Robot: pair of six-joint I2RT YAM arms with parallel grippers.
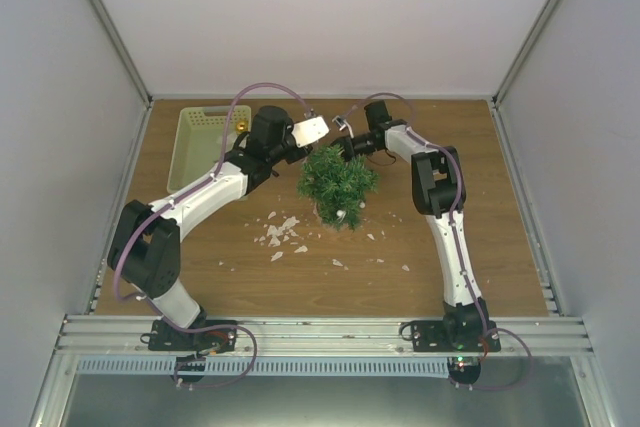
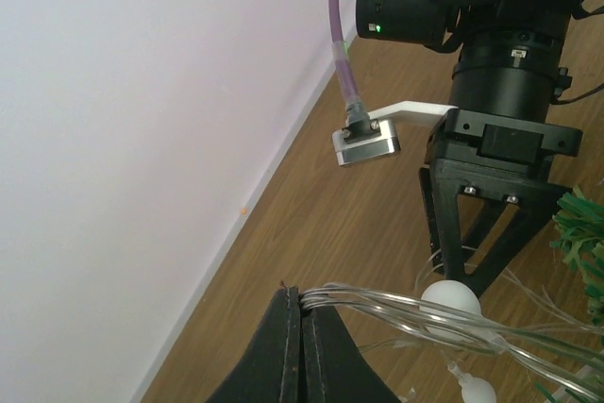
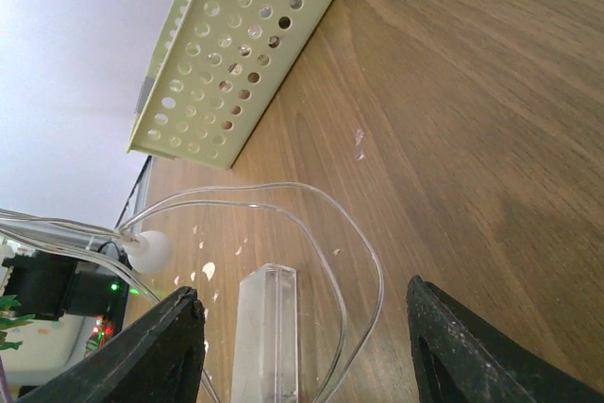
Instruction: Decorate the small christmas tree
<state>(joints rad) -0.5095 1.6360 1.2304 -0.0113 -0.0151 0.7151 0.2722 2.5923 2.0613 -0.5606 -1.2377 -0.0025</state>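
The small christmas tree [image 1: 338,185] stands mid-table, bushy and dark green; its needles show at the right edge of the left wrist view [image 2: 583,243]. My left gripper [image 2: 302,297] is shut on several clear wires of a light string [image 2: 406,313] with white bulbs [image 2: 450,303], just left of the tree top [image 1: 302,152]. My right gripper [image 3: 302,288] is open and empty, hanging behind the tree top [image 1: 347,144]. Below its jaws lie a clear wire loop [image 3: 363,261] and a clear plastic box [image 3: 267,327]. It also shows in the left wrist view [image 2: 477,233], next to a bulb.
A pale yellow-green perforated basket [image 1: 187,147] stands at the back left, also in the right wrist view [image 3: 245,54]. White scraps [image 1: 280,232] lie scattered in front of the tree. Grey enclosure walls [image 1: 60,97] stand on both sides and behind.
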